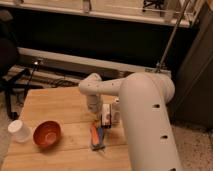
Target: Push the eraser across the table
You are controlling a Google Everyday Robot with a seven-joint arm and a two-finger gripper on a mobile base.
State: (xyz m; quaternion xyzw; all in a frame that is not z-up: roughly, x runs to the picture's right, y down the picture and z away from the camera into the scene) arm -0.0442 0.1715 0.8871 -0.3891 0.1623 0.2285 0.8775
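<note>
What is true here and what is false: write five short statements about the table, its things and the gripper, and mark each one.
1. The white cup stands next to the red bowl on the wooden table. True.
2. The bowl lies upside down. False: its opening faces up.
3. The gripper is low over the table, just beyond the orange-and-blue object, probably the eraser. True.
4. The orange-and-blue object lies inside the bowl. False: it lies on the tabletop, apart from the bowl.
5. The gripper is holding the cup. False: the cup stands alone at the far side of the table from it.
</note>
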